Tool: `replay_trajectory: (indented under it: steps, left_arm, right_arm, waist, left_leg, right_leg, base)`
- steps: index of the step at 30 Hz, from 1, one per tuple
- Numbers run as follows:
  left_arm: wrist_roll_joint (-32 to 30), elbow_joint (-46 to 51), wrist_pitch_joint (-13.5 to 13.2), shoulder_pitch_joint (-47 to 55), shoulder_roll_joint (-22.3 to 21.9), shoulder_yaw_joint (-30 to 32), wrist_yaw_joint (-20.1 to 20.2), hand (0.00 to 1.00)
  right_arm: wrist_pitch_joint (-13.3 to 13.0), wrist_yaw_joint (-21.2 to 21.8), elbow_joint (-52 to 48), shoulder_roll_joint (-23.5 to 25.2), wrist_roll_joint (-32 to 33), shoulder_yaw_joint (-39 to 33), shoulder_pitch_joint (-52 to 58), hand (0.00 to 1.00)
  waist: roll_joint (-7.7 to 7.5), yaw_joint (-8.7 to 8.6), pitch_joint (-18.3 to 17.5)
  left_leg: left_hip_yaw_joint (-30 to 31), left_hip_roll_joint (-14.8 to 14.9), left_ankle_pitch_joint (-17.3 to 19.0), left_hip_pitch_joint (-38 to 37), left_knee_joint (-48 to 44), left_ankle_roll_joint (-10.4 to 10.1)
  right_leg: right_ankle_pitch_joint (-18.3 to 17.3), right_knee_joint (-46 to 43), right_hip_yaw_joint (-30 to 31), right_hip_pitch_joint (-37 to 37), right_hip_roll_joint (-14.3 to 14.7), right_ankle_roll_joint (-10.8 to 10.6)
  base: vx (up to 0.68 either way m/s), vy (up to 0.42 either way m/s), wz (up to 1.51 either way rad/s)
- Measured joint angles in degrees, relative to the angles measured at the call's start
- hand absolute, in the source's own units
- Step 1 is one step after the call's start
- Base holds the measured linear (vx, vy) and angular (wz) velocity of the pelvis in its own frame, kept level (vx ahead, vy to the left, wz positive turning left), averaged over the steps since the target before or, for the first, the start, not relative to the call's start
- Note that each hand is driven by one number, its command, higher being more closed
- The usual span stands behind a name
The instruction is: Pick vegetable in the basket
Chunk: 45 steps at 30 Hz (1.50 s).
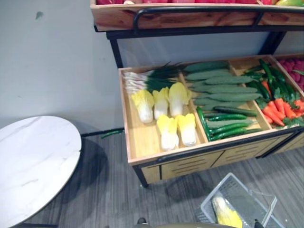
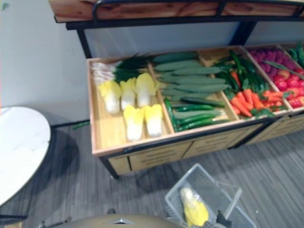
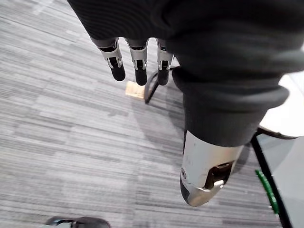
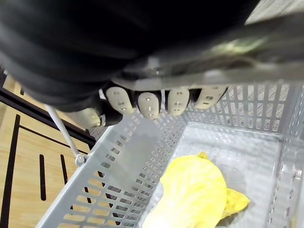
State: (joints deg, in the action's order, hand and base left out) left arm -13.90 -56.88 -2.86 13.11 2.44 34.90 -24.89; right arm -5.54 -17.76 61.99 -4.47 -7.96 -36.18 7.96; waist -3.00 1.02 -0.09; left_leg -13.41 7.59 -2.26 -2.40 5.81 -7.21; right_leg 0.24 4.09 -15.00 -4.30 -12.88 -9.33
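Observation:
A grey plastic basket (image 1: 247,199) hangs low in front of the wooden vegetable stand (image 1: 190,154), with one yellow napa cabbage (image 4: 190,194) lying inside it. My right hand (image 4: 147,102) has its fingers curled round the basket's handle (image 4: 266,40) above the mesh wall. Several more napa cabbages (image 1: 161,111) lie in the stand's left compartment next to spring onions (image 1: 147,78). Cucumbers (image 1: 221,90) fill the middle compartment, carrots (image 1: 278,111) the one to the right. My left hand (image 3: 137,61) hangs over the grey floor with straight fingers and holds nothing.
A round white marble table (image 1: 33,161) stands at the left. An upper wooden shelf (image 1: 190,16) on a black frame overhangs the back of the stand. One green vegetable (image 1: 111,134) lies on the floor left of the stand.

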Motion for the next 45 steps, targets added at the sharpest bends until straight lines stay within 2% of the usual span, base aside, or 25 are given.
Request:
replay_trajectory:
  steps: [4,7,11,13,15,17,20,22,23,24,25,26,28,29,30,33,35,36,37,38,39,40,41,43,45]
  left_arm:
    - [0.2,-0.4,0.6,-0.1,0.0,-0.8,1.1,0.0]
    - [0.0,-2.2,0.3,-0.6,0.2,-5.2,3.7,0.0]
    - [-1.0,-3.5,0.1,-0.5,-0.1,-11.3,6.4,0.0]
    - [-0.9,-3.5,-0.1,-0.9,-0.1,-12.8,7.0,0.0]
    - [-1.0,-3.6,-0.7,-1.8,0.1,-15.7,7.2,0.0]
    - [-1.0,-3.6,-0.8,-2.0,0.6,-17.5,7.1,0.0]
    - [-1.7,-3.9,-0.8,-2.4,3.1,-20.3,7.1,0.0]
    - [-3.3,-4.7,-0.7,-3.4,4.3,-21.8,6.9,0.0]
    - [-4.2,-4.6,-0.7,-4.6,4.4,-22.2,6.8,0.0]
    - [-5.0,-4.5,-0.8,-5.2,4.1,-22.4,6.4,0.0]
    - [-5.2,-4.3,-0.8,-5.9,4.2,-22.8,6.4,0.0]
    - [-5.3,-3.3,-0.9,-6.1,4.3,-23.3,6.2,0.0]
    - [-5.4,-3.2,-0.7,-6.0,4.3,-23.4,6.3,0.0]
    - [-5.4,-3.1,-0.7,-5.9,4.2,-23.5,6.4,0.0]
    - [-5.3,-3.4,-0.8,-6.9,2.2,-23.3,7.0,0.0]
    - [-5.3,-3.4,-0.9,-7.7,0.8,-23.4,7.3,0.0]
    - [-5.3,-3.0,-0.8,-7.7,0.8,-22.4,7.3,0.0]
    - [-5.2,-3.1,-0.7,-7.0,1.3,-21.0,7.2,0.0]
    - [-4.9,-3.1,-0.7,-5.9,1.4,-20.9,7.1,0.0]
    - [-4.8,-3.9,-0.8,-4.7,0.9,-20.9,7.1,0.0]
    - [-4.3,-4.0,-1.2,-4.2,0.4,-20.1,6.7,0.0]
    - [-4.3,-3.9,-1.6,-4.0,-0.3,-19.8,6.5,0.0]
    - [-4.3,-3.9,-2.0,-3.6,-0.2,-19.8,6.6,0.0]
    - [-4.3,-3.7,-2.0,-3.6,-0.5,-19.8,6.5,0.0]
    - [-4.3,-3.4,-2.1,-3.1,-0.5,-20.1,6.3,0.0]
  right_arm:
    - [-0.4,-0.6,1.7,-0.4,0.0,0.7,-1.0,1.0]
    - [-0.5,-0.4,1.9,-0.9,-0.1,1.4,-1.7,1.0]
    - [-0.5,-0.4,1.9,-1.5,-0.2,2.5,-1.5,1.0]
    - [-0.6,-0.4,1.9,-1.8,-0.2,2.9,-1.8,1.0]
    - [-0.8,-0.4,1.7,-2.5,-0.1,2.8,-2.1,1.0]
    - [-0.9,-0.5,0.8,-2.1,0.0,2.7,-2.1,1.0]
    - [-1.3,-0.4,-2.9,-0.2,0.2,3.7,-2.1,1.0]
    - [-1.8,-0.4,-5.8,0.7,0.1,6.2,-2.1,1.0]
    - [-2.2,-0.4,-7.6,0.4,0.1,8.0,-2.3,1.0]
    - [-2.5,-0.5,-8.4,0.1,0.2,10.0,-3.7,1.0]
    - [-2.6,-0.5,-8.8,0.1,0.2,10.2,-4.4,1.0]
    - [-2.7,-0.6,-9.0,-0.5,0.1,10.3,-4.4,1.0]
    - [-2.7,-0.5,-8.8,-1.5,-0.3,12.0,-4.7,1.0]
    - [-2.9,-0.5,-8.8,-1.3,-0.8,12.0,-4.6,1.0]
    - [-3.1,-0.8,-8.7,-1.4,-0.8,9.7,-2.4,1.0]
    - [-2.6,-1.2,-8.1,-1.7,-0.6,9.1,-1.3,1.0]
    - [-2.2,-1.7,-7.7,-1.2,-0.6,8.9,-1.2,1.0]
    - [-2.2,-1.7,-7.1,-1.2,-0.6,10.5,-2.1,1.0]
    - [-2.7,-1.7,-7.4,-1.9,-0.8,12.6,-2.4,1.0]
    - [-2.9,-1.6,-7.6,-2.9,-1.0,14.3,-2.4,1.0]
    - [-2.8,-1.5,-7.6,-3.5,-1.0,15.1,-2.5,1.0]
    - [-2.7,-1.3,-7.5,-4.1,-1.1,16.9,-2.8,1.0]
    - [-2.8,-0.6,-7.6,-4.6,-1.2,18.3,-3.7,1.0]
    - [-3.2,-0.4,-7.5,-4.2,-1.2,18.8,-4.0,1.0]
    - [-3.3,-0.3,-7.5,-3.9,-1.2,19.5,-3.5,1.0]
  waist:
    - [0.13,-0.21,0.1]
    - [0.55,-1.13,0.3]
    - [0.77,-1.1,1.0]
    - [0.72,-1.28,2.0]
    - [1.66,-1.86,3.7]
    - [1.87,-2.3,4.6]
    - [1.3,-2.42,5.1]
    - [1.58,-2.56,5.8]
    - [2.29,-2.5,6.5]
    - [3.71,-2.36,8.4]
    - [3.26,-2.81,9.3]
    - [2.59,-2.63,10.1]
    - [2.23,-2.55,10.3]
    - [2.39,-2.6,10.4]
    - [4.49,-5.7,11.0]
    - [5.15,-5.78,11.2]
    - [4.08,-5.25,11.3]
    - [2.42,-4.35,11.5]
    - [2.79,-3.68,11.4]
    - [3.8,-3.66,11.8]
    - [4.25,-3.46,11.9]
    - [5.04,-1.89,11.7]
    - [4.97,-1.39,11.8]
    - [4.92,-0.59,11.8]
    - [4.92,0.43,11.8]
  left_leg:
    - [-0.7,0.1,0.4,-0.7,-0.1,-0.2]
    - [-1.5,0.1,0.6,-1.2,-0.1,-0.2]
    - [-3.7,0.3,1.5,-3.0,-0.4,-0.4]
    - [-4.3,0.8,4.3,-1.8,-5.2,-0.3]
    - [-4.3,3.7,12.3,3.0,-18.8,-0.6]
    - [-5.2,5.3,15.6,4.1,-24.4,-0.5]
    - [-11.3,7.4,18.7,4.2,-28.5,-0.3]
    - [-17.1,8.8,19.4,3.6,-28.1,-0.3]
    - [-22.4,9.3,19.1,2.1,-26.7,0.4]
    - [-28.2,10.1,17.5,0.0,-23.2,2.1]
    - [-30.5,9.5,16.7,-1.3,-21.6,2.5]
    - [-35.1,7.6,15.7,-4.6,-18.6,2.4]
    - [-40.4,6.8,15.6,-6.8,-17.9,2.5]
    - [-43.7,6.0,15.6,-8.5,-17.5,2.5]
    - [-47.6,2.3,13.5,-12.0,-12.8,0.9]
    - [-47.1,1.9,11.7,-12.2,-10.7,0.1]
    - [-47.3,2.8,11.2,-12.6,-14.2,-0.9]
    - [-47.4,6.4,11.3,-11.5,-24.7,-1.1]
    - [-45.8,12.3,10.7,-9.9,-37.2,-0.8]
    - [-40.3,16.8,9.0,-7.5,-45.9,1.7]
    - [-35.9,18.2,7.1,-5.3,-49.9,2.9]
    - [-26.8,17.6,6.8,-2.1,-54.3,3.7]
    - [-17.9,14.9,8.9,1.3,-55.9,3.6]
    - [-10.2,11.4,10.0,3.9,-54.5,2.9]
    - [-1.4,6.8,12.8,6.8,-46.5,1.5]
  right_leg:
    - [0.0,0.0,1.3,0.0,0.2,0.0]
    - [0.0,0.0,2.0,0.1,0.2,0.0]
    - [0.0,-0.3,4.0,0.0,0.2,0.0]
    - [-0.6,-1.7,4.8,0.2,-0.1,-0.2]
    - [-4.6,-8.4,6.3,2.6,-0.1,-0.3]
    - [-6.2,-12.6,8.4,4.8,0.2,-0.8]
    - [-4.4,-13.1,15.1,8.3,1.5,-2.5]
    - [1.8,-11.5,17.9,11.5,3.2,-1.2]
    - [8.6,-8.2,16.6,13.4,4.8,2.0]
    - [12.7,-5.9,10.0,13.3,5.3,4.9]
    - [9.5,-10.6,4.2,13.6,4.7,7.0]
    - [2.6,-19.5,-5.4,15.0,3.0,9.1]
    - [-1.0,-24.9,-12.8,14.9,1.7,11.3]
    - [-1.2,-25.1,-16.6,14.9,1.8,11.7]
    - [-2.1,-16.2,-13.1,13.0,4.9,10.7]
    - [-1.8,-14.5,-12.6,12.8,6.2,10.3]
    - [-2.9,-14.2,-11.0,13.1,7.2,10.4]
    - [-3.2,-14.0,-8.5,13.0,7.1,10.8]
    - [-3.3,-12.9,-6.1,11.9,8.5,11.0]
    - [-3.1,-11.7,-4.5,10.3,10.3,11.3]
    - [-2.7,-11.3,-3.1,9.7,11.3,12.1]
    - [-2.6,-11.1,0.6,9.4,12.3,12.7]
    - [-2.6,-10.9,3.7,9.0,12.5,12.7]
    - [-2.6,-9.7,6.8,7.9,12.6,12.7]
    - [-2.3,-7.8,10.9,6.7,12.5,12.1]
  base:
    - [0.02,-0.016,-0.13]
    - [0.0,-0.01,-0.15]
    - [-0.01,-0.003,-0.27]
    - [-0.02,0.007,-0.19]
    - [-0.05,0.014,-0.22]
    - [-0.01,0.059,-0.44]
    - [0.0,0.091,-1.07]
    - [-0.04,0.14,-1.72]
    - [-0.11,0.206,-1.99]
    - [-0.11,0.21,-1.88]
    - [-0.06,0.199,-1.88]
    - [-0.01,0.127,-1.42]
    - [-0.03,0.081,-1.66]
    - [-0.07,-0.025,-2.68]
    - [-0.06,-0.076,-2.34]
    - [-0.03,-0.086,-0.63]
    - [-0.04,-0.065,-0.38]
    - [-0.07,-0.107,-1.09]
    - [-0.03,-0.139,-1.21]
    - [0.02,-0.058,-1.03]
    - [0.05,-0.013,-1.14]
    - [0.07,0.049,-1.47]
    - [0.09,0.06,-1.47]
    - [0.13,0.067,-1.07]
    - [0.14,0.093,-0.99]
